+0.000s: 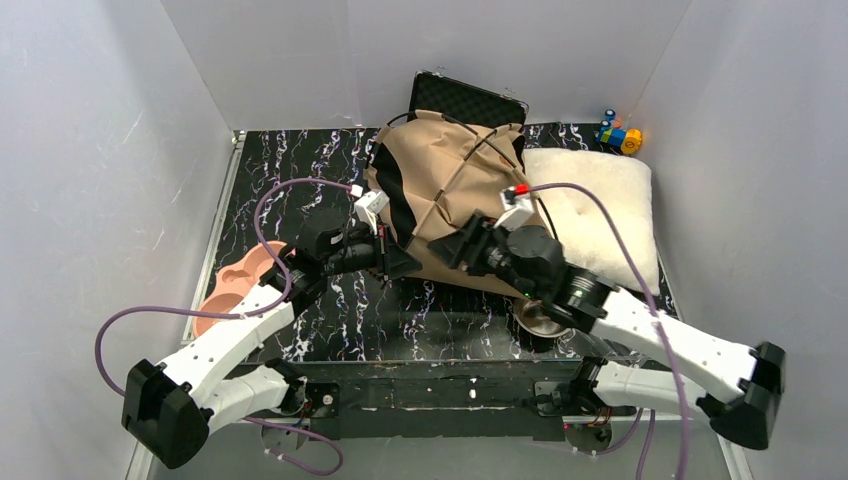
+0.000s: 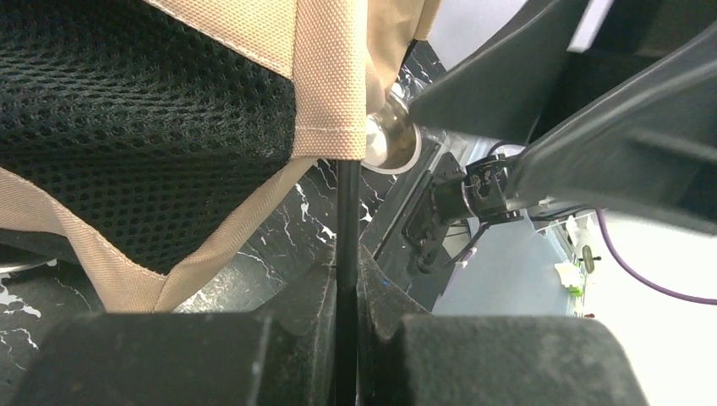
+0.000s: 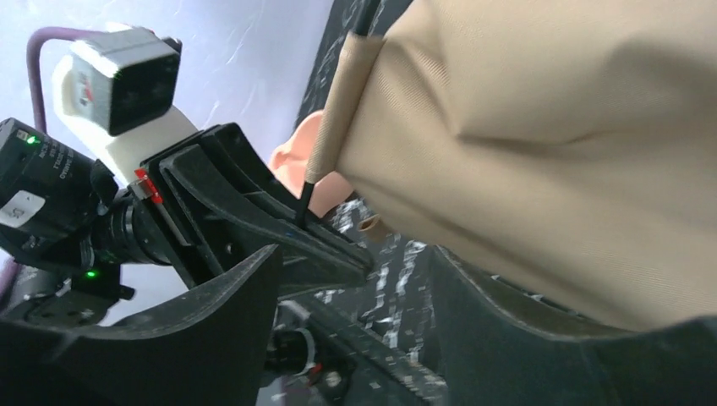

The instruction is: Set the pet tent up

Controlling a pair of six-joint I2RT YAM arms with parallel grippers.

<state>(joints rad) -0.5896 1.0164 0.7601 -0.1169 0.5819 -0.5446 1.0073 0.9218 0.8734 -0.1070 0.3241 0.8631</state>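
Observation:
The pet tent (image 1: pixel 450 180), tan canvas with thin black poles, stands partly set up at the back middle of the table. My left gripper (image 1: pixel 405 262) is at its near left corner. In the left wrist view the gripper (image 2: pixel 347 288) is shut on a black pole (image 2: pixel 347 211) that runs up into a tan sleeve (image 2: pixel 325 76) beside black mesh (image 2: pixel 127 127). My right gripper (image 1: pixel 455 245) is just to the right, against the tent's near edge. Its jaws (image 3: pixel 355 254) stand open and hold nothing, with tan fabric (image 3: pixel 550 127) beyond the right finger (image 3: pixel 524 338). The pole (image 3: pixel 303 203) leaves its sleeve there into my left gripper (image 3: pixel 254 211).
A fluffy white cushion (image 1: pixel 600 210) lies at the back right, with a small colourful toy (image 1: pixel 620 135) behind it. A black case (image 1: pixel 465 100) stands behind the tent. A pink dish (image 1: pixel 235 285) sits at the left edge and a metal bowl (image 1: pixel 540 318) under the right arm.

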